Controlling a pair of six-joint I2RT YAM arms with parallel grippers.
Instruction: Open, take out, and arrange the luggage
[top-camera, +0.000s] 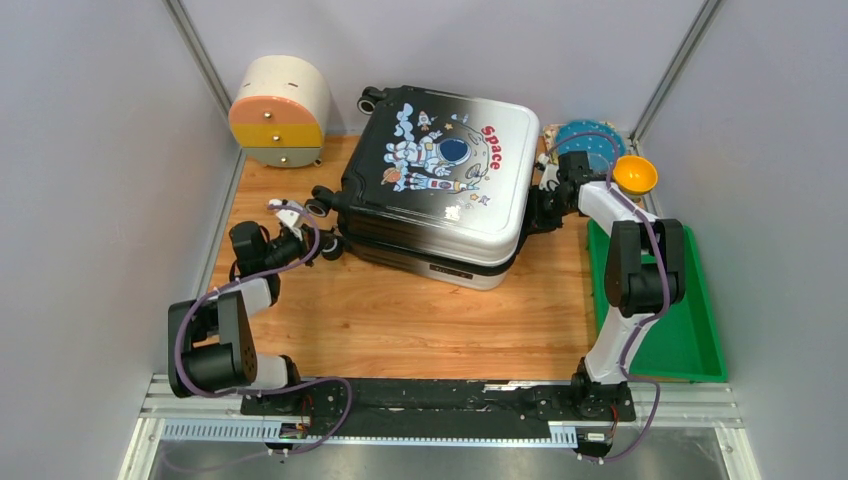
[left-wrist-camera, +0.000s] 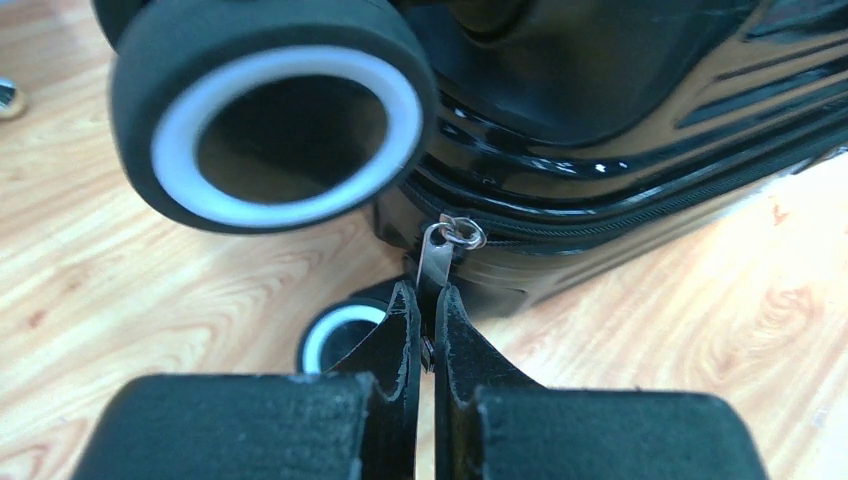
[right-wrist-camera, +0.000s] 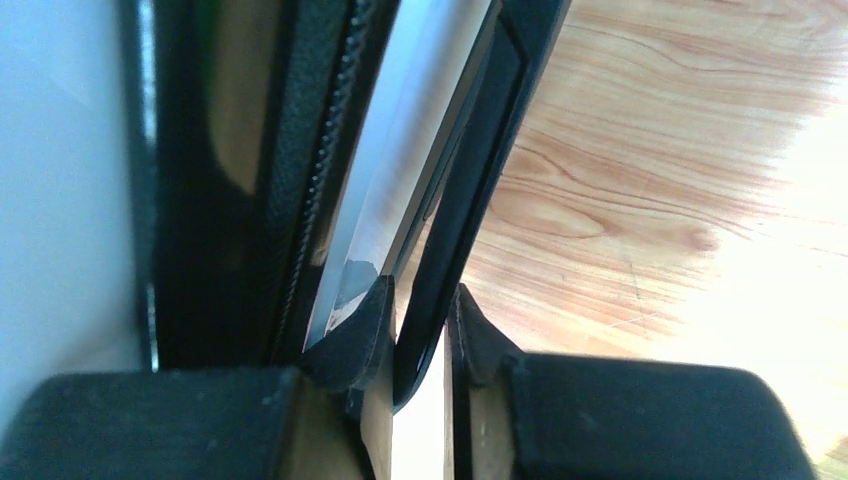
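The luggage (top-camera: 440, 190) lies flat and closed on the wooden table, astronaut side up. My left gripper (top-camera: 318, 243) is at its near-left corner, beside the black wheels (left-wrist-camera: 270, 110). In the left wrist view that gripper (left-wrist-camera: 425, 295) is shut on the silver zipper pull (left-wrist-camera: 437, 255), which hangs from the black shell's zip line. My right gripper (top-camera: 535, 215) is at the luggage's right side. Seen from the right wrist, it (right-wrist-camera: 425, 320) is shut on a thin black handle (right-wrist-camera: 470, 200) that runs along the luggage's edge.
A round cream box with orange and yellow drawers (top-camera: 280, 110) stands at the back left. A green tray (top-camera: 690, 320) lies along the right side. A yellow bowl (top-camera: 635, 175) and a blue plate (top-camera: 590, 145) sit behind the right arm. Grey walls enclose the table.
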